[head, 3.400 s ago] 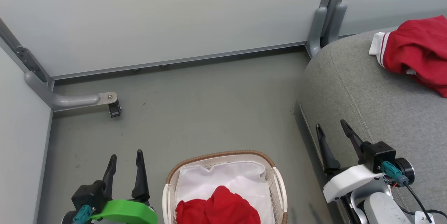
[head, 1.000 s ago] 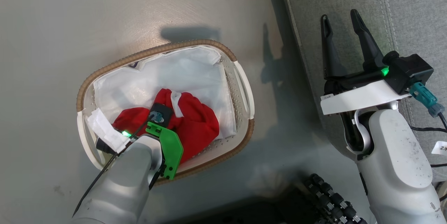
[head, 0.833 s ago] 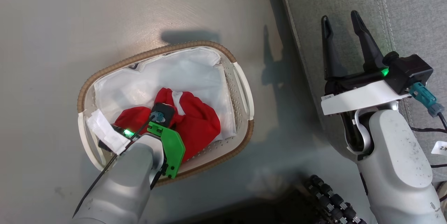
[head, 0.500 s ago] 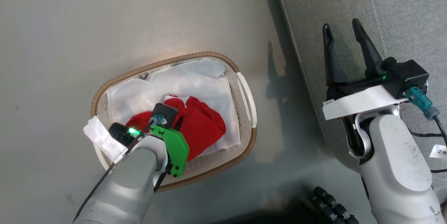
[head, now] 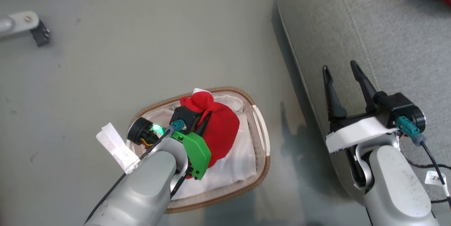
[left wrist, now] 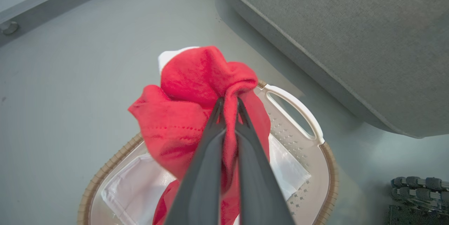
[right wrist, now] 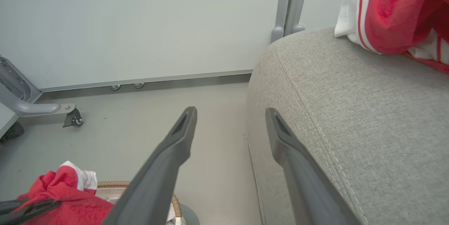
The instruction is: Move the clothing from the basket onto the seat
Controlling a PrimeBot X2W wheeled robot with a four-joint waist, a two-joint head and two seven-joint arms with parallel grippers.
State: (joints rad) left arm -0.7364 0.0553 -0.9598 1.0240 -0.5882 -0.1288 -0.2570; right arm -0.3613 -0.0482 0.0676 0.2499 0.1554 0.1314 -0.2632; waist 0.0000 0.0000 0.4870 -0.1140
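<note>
My left gripper (left wrist: 228, 104) is shut on a bunched red garment (left wrist: 196, 91), holding it up over the basket (left wrist: 326, 154); the garment's lower end still hangs into the basket. In the head view the same red garment (head: 220, 127) sits in front of my left gripper (head: 204, 120), above the basket (head: 262, 166) and its white liner (head: 232, 171). My right gripper (head: 338, 65) stands open and empty over the left edge of the grey seat (head: 370, 25). A red garment with white stripes (right wrist: 396, 11) lies on the seat (right wrist: 350, 112) at the far right.
The basket stands on the grey floor just left of the seat's side (left wrist: 350, 35). A metal leg with a caster (head: 31, 28) is at the far left by the pale wall panel (right wrist: 140, 25). My base's black treads (left wrist: 417, 197) are near the basket.
My left gripper has shut on the red garment and lifted it out of the basket's bottom. The head camera has tilted up. My right gripper stays open.
</note>
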